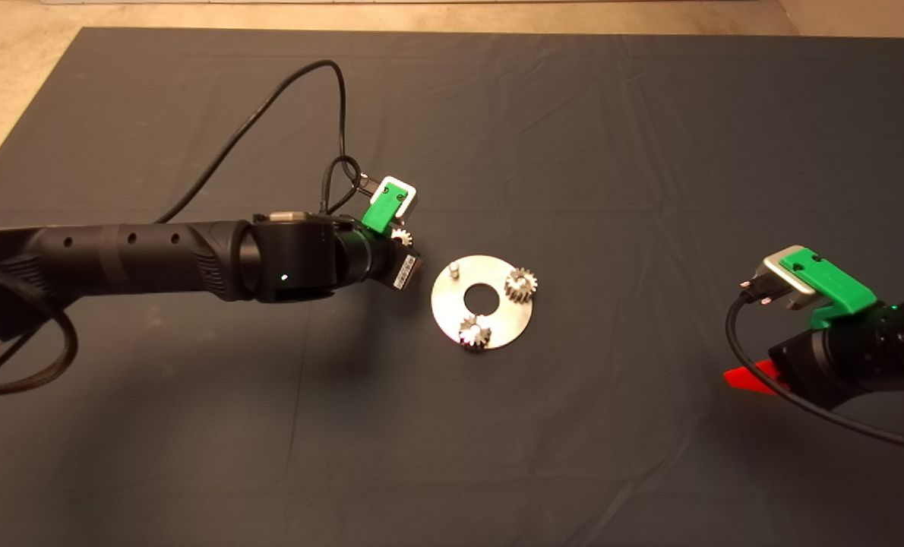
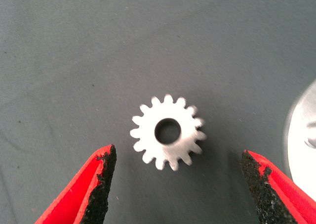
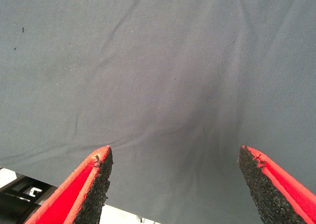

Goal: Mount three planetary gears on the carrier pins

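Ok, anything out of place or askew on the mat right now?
Nothing damaged or askew. Two small steel spur gears sit on pins of the round silver plate; one pin is bare. The third gear lies flat on the dark mat, between the left end effector's open fingers.

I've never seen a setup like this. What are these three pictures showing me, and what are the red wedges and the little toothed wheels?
You are looking at a two-armed robot working over a dark mat. The wide picture is taken from above; the other two come from cameras on each wrist. The red wedges are the fingers of each end effector, the part that grasps.

On the mat lies a round silver plate with upright pins. Two small steel gears already sit on pins; one bare pin is left. The third gear lies flat on the mat beside the plate.

The left end effector hovers over that gear, fingers open on either side, holding nothing yet. The right end effector waits at the mat's right side, open and empty.
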You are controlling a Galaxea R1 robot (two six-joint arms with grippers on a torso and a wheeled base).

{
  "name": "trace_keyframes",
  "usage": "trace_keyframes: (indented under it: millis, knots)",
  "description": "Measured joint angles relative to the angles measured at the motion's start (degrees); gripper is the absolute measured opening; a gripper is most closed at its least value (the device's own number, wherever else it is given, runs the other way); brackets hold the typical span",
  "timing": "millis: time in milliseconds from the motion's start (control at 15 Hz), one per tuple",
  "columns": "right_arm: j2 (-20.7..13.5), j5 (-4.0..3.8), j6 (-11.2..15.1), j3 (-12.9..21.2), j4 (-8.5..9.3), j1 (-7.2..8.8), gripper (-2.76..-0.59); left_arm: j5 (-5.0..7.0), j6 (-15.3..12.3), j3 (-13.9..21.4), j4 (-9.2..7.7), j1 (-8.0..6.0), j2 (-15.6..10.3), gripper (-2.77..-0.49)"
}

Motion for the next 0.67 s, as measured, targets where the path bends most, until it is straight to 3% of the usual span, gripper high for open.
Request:
trace_keyframes:
  millis: [467,667]
  knots:
    - [0.0,-0.1,0.0,0.0,0.0,0.0,-1.47,-0.9,0.0,-1.8,-0.05,0.34,1.0,-1.5]
    - [0.0,0.0,0.0,0.0,0.05,0.05,-1.47,-3.18,0.0,-3.5,-0.07,0.66,1.0,-1.5]
